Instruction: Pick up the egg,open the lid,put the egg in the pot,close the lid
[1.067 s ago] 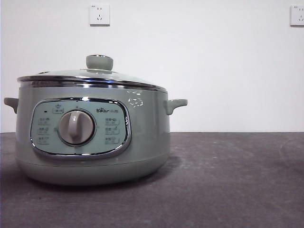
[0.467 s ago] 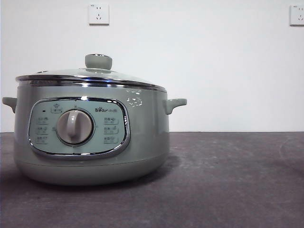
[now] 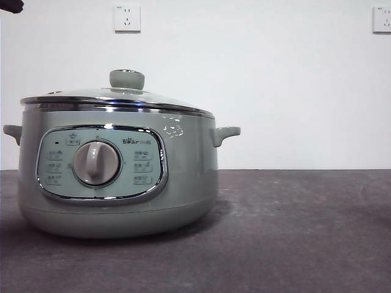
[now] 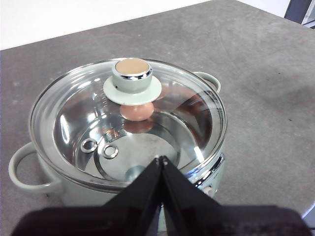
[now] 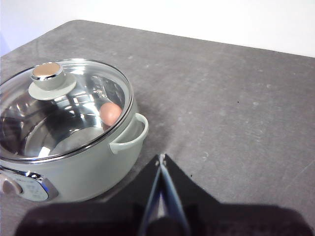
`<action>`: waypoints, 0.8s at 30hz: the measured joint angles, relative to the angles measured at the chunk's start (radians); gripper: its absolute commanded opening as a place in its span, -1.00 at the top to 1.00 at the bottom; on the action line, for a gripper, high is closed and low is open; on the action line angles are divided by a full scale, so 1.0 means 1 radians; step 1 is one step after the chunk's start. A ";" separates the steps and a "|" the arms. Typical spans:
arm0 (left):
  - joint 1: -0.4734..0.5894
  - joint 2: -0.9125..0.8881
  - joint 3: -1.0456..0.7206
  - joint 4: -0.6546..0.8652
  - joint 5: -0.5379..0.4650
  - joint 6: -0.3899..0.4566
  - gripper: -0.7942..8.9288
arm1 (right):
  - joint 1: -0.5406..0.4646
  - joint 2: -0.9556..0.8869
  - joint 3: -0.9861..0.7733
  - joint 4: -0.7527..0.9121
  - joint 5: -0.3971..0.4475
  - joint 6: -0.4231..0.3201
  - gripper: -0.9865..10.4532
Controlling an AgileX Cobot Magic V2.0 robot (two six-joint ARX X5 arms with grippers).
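Sage-green pot (image 3: 116, 177) sits on the dark grey surface (image 3: 293, 232), left side of your front view, control panel (image 3: 101, 163) and grey dial (image 3: 96, 163) facing the camera. Glass lid (image 4: 74, 113) is seated on the rim, chrome edge flush all round, knob (image 3: 127, 79) on top.

Egg (image 4: 136, 111) is inside the pot, resting on the steel floor. You can see it through the glass in both wrist views: partly hidden behind the knob from the left wrist, near the wall on the side-handle (image 5: 130, 135) side from the right wrist.

Left hand (image 4: 161, 159): above the pot, over the panel-side rim, jaws clenched tip to tip, nothing between them, not touching the lid. Egg and knob both lie beyond the tips, well clear.

Right hand (image 5: 161, 157): off to the side of the pot over bare surface, near the side handle but apart from it. Jaws pressed together, empty. Egg is behind the pot wall and under the lid from there, no contact.

Front view gives you only a black tip (image 3: 11, 5) at the top left corner; can't tell from that view which arm it belongs to. Two wall sockets (image 3: 127, 18) on the white wall behind.
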 measured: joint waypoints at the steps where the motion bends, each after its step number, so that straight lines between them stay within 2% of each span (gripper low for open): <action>1: 0.000 0.000 0.000 -0.008 -0.001 0.002 0.84 | 0.000 0.000 0.000 0.000 0.000 0.000 0.82; 6: 0.004 -0.009 0.000 -0.044 -0.025 0.057 0.84 | 0.000 0.000 0.000 0.000 0.000 0.000 0.82; 10: 0.060 -0.060 -0.038 0.016 -0.035 0.107 0.84 | 0.000 0.000 0.000 0.000 0.000 0.000 0.82; 18: 0.258 -0.297 -0.354 0.315 -0.025 0.126 0.84 | 0.000 0.000 0.000 0.000 0.000 0.000 0.83; 24: 0.404 -0.476 -0.531 0.337 0.073 0.125 0.84 | 0.000 0.000 0.000 0.000 0.000 0.000 0.82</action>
